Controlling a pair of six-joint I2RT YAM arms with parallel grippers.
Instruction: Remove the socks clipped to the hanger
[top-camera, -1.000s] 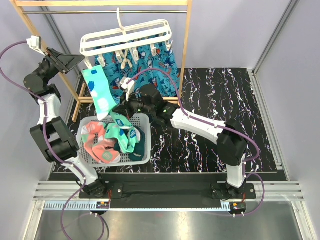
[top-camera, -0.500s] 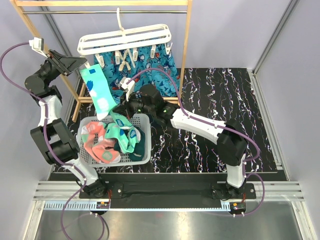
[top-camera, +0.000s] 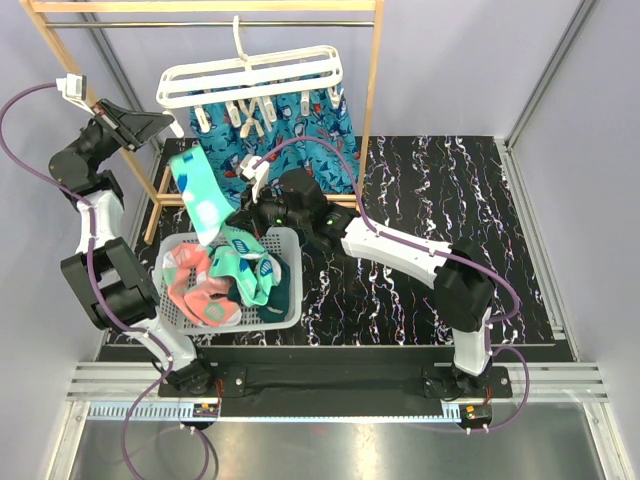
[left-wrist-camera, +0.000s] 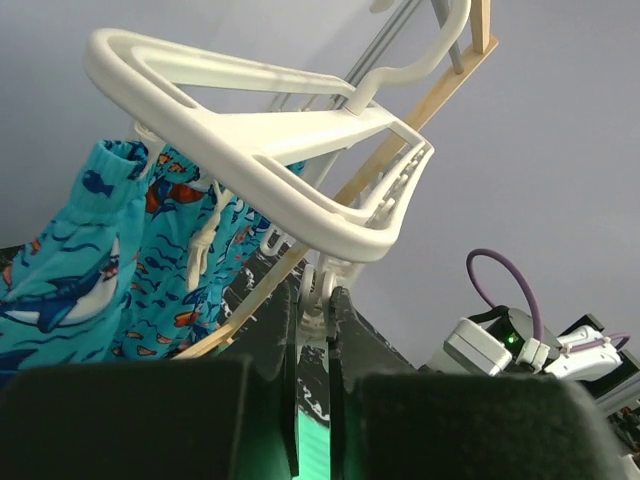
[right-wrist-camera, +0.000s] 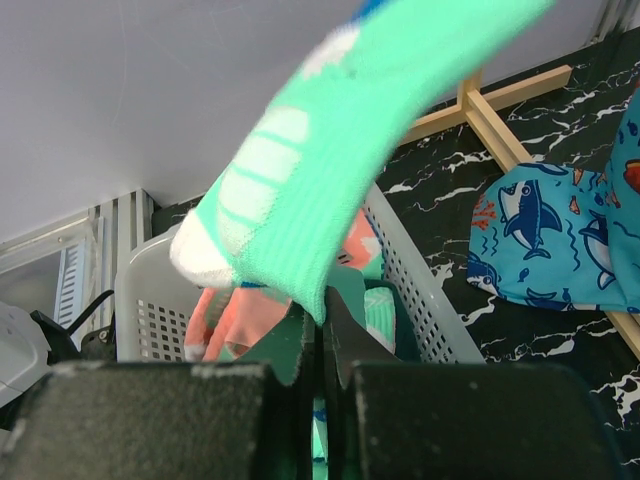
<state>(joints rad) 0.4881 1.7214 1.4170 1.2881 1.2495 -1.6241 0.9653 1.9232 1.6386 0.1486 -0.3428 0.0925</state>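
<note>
**Hand and Sock Status**

The right hand (right-wrist-camera: 321, 335) is fully closed, pinching the mint sock (top-camera: 198, 192), which hangs left of centre above the basket (top-camera: 230, 325). The left hand (left-wrist-camera: 312, 300), nearly closed, grips a clip (left-wrist-camera: 318, 278) under the hanger (left-wrist-camera: 280, 128) at upper left.

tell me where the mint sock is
Top view, left side: the mint sock is between the hanger above and the basket below, its lower end pinched in the right claw.

Pale grey walls (top-camera: 480, 60) enclose a black white-veined tabletop (top-camera: 450, 180) with a wooden rack (top-camera: 372, 90).
</note>
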